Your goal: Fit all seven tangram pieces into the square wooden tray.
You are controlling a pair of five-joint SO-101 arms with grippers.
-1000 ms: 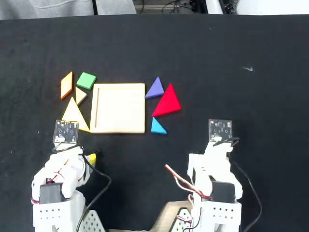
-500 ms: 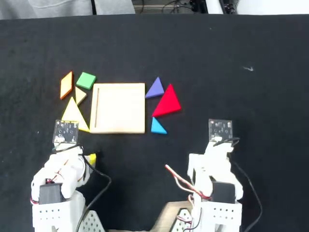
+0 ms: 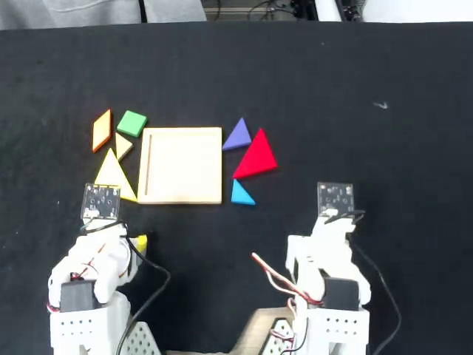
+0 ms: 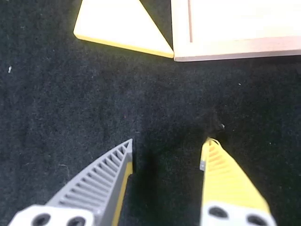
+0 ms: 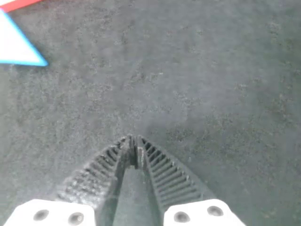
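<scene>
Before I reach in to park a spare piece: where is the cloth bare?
Bare cloth lies right of the red triangle and beyond the far rim of the tray. Crowded: its left side, by the large yellow triangle, and its right, by the blue triangle.

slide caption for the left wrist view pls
Open left gripper above black cloth, facing the pale yellow triangle and a corner of the square wooden tray.

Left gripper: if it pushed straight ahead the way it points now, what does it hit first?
Probably the wooden tray's near corner, where the large yellow triangle's tip lies against it; which comes first is unclear.
</scene>
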